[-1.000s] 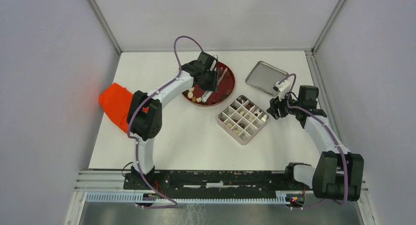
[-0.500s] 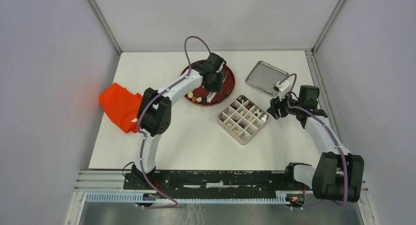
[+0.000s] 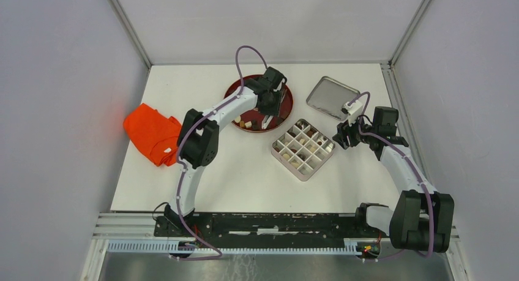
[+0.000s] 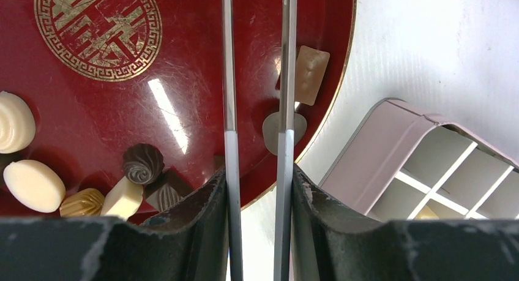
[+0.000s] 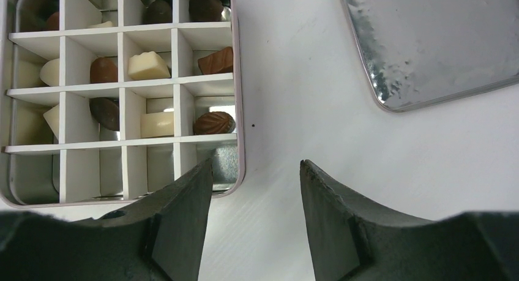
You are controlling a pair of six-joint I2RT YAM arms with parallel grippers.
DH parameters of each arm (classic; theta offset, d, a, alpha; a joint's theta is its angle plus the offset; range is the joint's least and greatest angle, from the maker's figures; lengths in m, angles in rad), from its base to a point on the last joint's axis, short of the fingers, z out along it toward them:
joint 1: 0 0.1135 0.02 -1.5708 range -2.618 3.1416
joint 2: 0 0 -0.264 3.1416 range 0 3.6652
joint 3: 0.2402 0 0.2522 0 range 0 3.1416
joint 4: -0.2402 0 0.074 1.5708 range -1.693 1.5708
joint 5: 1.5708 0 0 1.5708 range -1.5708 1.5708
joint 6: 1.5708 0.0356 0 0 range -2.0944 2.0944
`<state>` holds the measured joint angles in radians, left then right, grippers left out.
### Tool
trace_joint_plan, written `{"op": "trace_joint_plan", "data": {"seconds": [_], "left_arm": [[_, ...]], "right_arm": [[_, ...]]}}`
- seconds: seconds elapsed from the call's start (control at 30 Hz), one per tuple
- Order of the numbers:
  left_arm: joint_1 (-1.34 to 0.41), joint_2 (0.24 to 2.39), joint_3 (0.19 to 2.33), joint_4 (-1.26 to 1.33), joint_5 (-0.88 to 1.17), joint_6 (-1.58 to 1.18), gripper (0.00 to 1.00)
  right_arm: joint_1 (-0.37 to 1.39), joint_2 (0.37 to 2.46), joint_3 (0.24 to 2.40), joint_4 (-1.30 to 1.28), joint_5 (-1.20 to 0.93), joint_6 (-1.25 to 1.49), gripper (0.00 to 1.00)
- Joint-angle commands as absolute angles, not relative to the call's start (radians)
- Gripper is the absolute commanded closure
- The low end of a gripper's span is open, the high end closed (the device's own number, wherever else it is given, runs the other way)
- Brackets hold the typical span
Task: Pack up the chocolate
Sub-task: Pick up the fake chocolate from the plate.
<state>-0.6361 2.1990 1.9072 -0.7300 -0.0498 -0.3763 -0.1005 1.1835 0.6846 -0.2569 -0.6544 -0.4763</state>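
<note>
Chocolate pieces lie on the red plate (image 3: 235, 88): cream (image 4: 33, 185), dark swirled (image 4: 142, 163) and a light-brown block (image 4: 310, 74). My left gripper (image 3: 269, 111) hangs over the plate's right part, near the rim by the box. In the left wrist view it (image 4: 257, 177) is shut on metal tweezers (image 4: 227, 79), whose two arms stand apart; the block lies just beside the right arm. The tweezer tips are out of view. The divided box (image 3: 304, 148) holds several chocolates (image 5: 149, 65). My right gripper (image 3: 344, 136) is open and empty (image 5: 254, 189) beside the box's right corner.
A silver tin lid (image 3: 332, 97) lies at the back right, also in the right wrist view (image 5: 428, 42). An orange cloth (image 3: 150, 131) lies at the left. The box wall (image 4: 392, 152) stands close to the plate rim.
My left arm has moved slightly right and down over the plate, carrying the tweezers toward the rim nearest the box. The right arm has not moved.
</note>
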Motion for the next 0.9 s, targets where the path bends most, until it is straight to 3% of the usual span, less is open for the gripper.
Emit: {"op": "trace_joint_plan", "data": {"seconds": [0.0, 0.87], "left_arm": [[-0.641, 2.218, 1.988, -0.734, -0.100, -0.414, 0.58], [-0.596, 2.252, 2.041, -0.781, -0.100, -0.402, 0.57]], "right_arm": [[-0.107, 1.161, 0.724, -0.246, -0.681, -0.488, 0.39], [-0.107, 1.152, 0.723, -0.247, -0.692, -0.491, 0.39]]}}
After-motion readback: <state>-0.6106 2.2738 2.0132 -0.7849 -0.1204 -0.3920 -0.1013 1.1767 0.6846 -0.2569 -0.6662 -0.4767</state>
